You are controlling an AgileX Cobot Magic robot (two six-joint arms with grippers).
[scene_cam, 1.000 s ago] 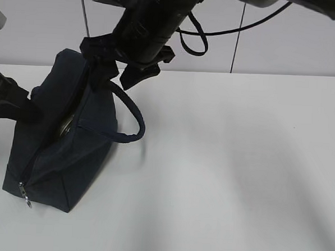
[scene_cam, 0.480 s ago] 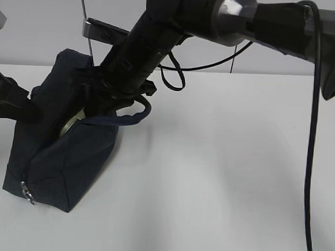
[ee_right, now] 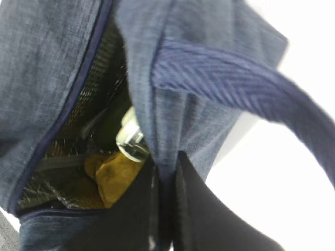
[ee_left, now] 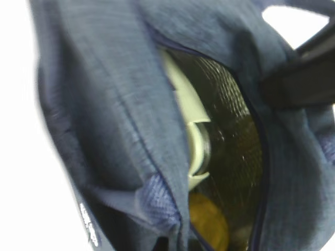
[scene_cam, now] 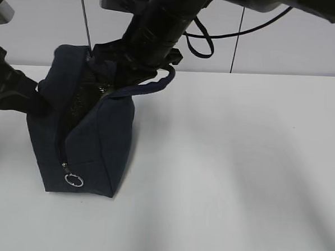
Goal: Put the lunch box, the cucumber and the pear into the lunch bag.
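Note:
The navy lunch bag [scene_cam: 94, 138] stands upright on the white table [scene_cam: 238, 163] with its top zipper open. My right gripper [ee_right: 166, 175] is shut on the bag's right wall just below the handle [ee_right: 235, 78]; it also shows in the exterior view [scene_cam: 118, 82]. My left gripper [scene_cam: 38, 103] pinches the bag's left wall; its fingers are hidden by fabric in the left wrist view. Inside lie the lunch box [ee_left: 191, 136] with its pale green lid, the yellow pear [ee_left: 209, 219] and, in the right wrist view, the dark green cucumber [ee_right: 112, 123] beside the pear [ee_right: 112, 175].
A metal ring zip pull [scene_cam: 73, 180] hangs at the bag's near end. The padded handle [scene_cam: 153, 85] loops to the right of the right arm. Cables [scene_cam: 200, 43] hang behind the arm. The table stretches white to the right.
The bag has been pulled from a slumped lean to upright, and its top edges have moved further apart. The right gripper closed on the bag's wall; the handle lifted.

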